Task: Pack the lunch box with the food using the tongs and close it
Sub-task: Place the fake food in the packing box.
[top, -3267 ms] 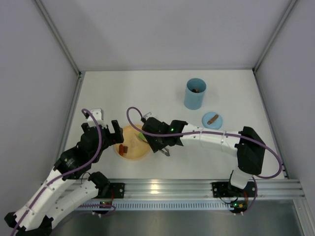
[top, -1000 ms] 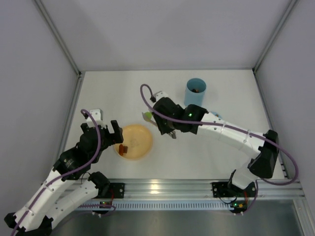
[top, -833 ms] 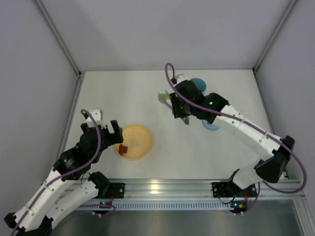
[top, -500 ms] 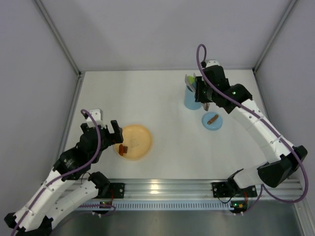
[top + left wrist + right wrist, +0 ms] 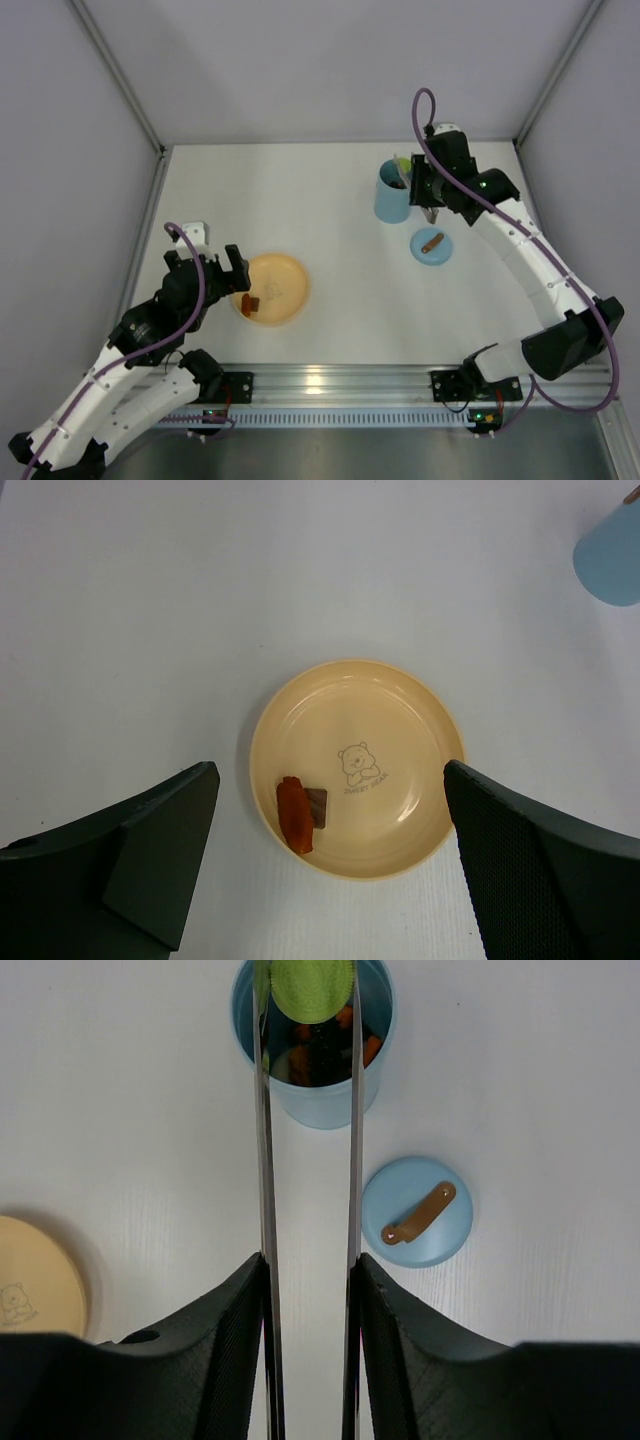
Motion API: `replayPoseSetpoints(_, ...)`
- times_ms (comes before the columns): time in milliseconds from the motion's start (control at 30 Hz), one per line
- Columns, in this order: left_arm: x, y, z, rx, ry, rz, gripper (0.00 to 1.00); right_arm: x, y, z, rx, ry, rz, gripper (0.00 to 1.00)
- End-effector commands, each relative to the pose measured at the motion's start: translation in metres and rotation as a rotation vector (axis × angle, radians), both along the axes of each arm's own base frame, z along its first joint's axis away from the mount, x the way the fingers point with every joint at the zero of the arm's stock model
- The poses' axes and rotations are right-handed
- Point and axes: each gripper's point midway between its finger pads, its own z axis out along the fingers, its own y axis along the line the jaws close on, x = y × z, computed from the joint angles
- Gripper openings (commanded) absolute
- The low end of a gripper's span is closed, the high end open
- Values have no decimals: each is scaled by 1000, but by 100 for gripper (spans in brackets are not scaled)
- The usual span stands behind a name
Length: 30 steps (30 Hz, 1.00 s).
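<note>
My right gripper (image 5: 308,1265) is shut on the tongs (image 5: 262,1160), whose two slim arms run forward between its fingers. A round green food piece (image 5: 311,988) sits between the tong tips, right over the open mouth of the light blue lunch box (image 5: 310,1100). Orange and dark food pieces lie inside the box. Its blue lid (image 5: 415,1210) with a brown handle lies flat on the table beside it. My left gripper (image 5: 325,780) hangs open above the yellow plate (image 5: 400,710). An orange piece (image 5: 294,815) and a brown piece (image 5: 316,808) lie on that plate.
The lunch box (image 5: 393,205) stands at the back right of the white table, the lid (image 5: 431,245) just in front of it. The plate (image 5: 285,280) lies near the front left. Grey walls close in the table on three sides.
My right arm has swung from beside the plate to the back right, carrying the tongs and the green piece over the lunch box. The left arm has not moved.
</note>
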Motion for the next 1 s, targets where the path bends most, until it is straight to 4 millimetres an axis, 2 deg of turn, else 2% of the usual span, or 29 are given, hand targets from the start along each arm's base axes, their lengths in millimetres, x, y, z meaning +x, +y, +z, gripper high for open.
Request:
replayPoseSetpoints(0, 1, 1, 4, -13, -17, 15, 99, 3, -2, -7, -2, 4, 7, 39)
replayPoseSetpoints(300, 1, 1, 4, -13, -17, 12, 99, 4, -3, -16, -15, 21, 6, 46)
replayPoseSetpoints(433, 1, 1, 4, -11, -14, 12, 99, 4, -4, -15, -20, 20, 7, 49)
replayPoseSetpoints(633, 1, 1, 4, -11, -15, 13, 99, -4, -1, -6, -6, 8, 26, 48)
replayPoseSetpoints(700, 1, 1, 4, -11, -15, 13, 99, -12, 5, 3, 5, -14, 50, 47)
replayPoseSetpoints(833, 2, 1, 3, -7, -12, 16, 99, -32, 23, 9, 0, -20, 114, 47)
replayPoseSetpoints(933, 2, 1, 3, -8, -13, 20, 99, -51, 42, 10, 14, -25, 176, 46)
replayPoseSetpoints(967, 2, 2, 3, -6, -11, 21, 99, -62, 58, 6, 23, -22, 224, 46)
